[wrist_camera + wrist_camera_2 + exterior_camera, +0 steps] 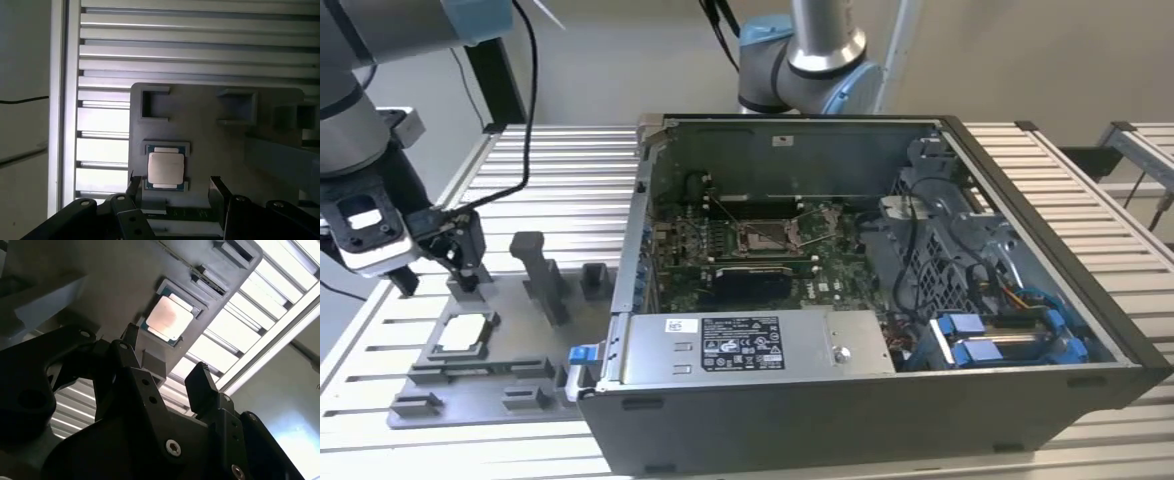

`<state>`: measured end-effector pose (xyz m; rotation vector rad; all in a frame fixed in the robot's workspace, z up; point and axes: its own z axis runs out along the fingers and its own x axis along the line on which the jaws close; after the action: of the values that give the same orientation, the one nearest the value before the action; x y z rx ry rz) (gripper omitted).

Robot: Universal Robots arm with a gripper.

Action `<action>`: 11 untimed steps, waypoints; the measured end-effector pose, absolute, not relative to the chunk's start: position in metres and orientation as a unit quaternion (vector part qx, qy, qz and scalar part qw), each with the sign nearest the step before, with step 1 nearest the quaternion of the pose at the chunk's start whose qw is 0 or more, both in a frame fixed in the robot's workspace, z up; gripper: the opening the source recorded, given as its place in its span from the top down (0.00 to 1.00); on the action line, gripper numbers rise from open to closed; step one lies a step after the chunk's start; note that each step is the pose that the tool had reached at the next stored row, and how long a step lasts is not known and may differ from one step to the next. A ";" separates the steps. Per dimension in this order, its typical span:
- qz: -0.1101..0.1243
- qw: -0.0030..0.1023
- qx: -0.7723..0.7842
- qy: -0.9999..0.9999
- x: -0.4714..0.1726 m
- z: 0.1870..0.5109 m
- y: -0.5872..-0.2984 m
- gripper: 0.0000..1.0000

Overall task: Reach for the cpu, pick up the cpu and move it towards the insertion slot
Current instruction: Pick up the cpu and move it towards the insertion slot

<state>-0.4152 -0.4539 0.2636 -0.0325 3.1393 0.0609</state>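
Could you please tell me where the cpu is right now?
The cpu lies in its grey fixture at the exterior view's left, beside the case, just below the open gripper.

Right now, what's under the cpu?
The cpu lies in a framed pocket of the grey fixture plate, which rests on the slatted table. The pocket floor beneath it is covered, so unseen.

Insertion slot (770, 237) centre seemingly indistinct.
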 end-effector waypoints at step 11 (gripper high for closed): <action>0.019 0.001 -0.010 1.000 -0.416 0.246 -0.454 0.00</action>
<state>-0.4161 -0.4542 0.2464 -0.0328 3.1386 0.0605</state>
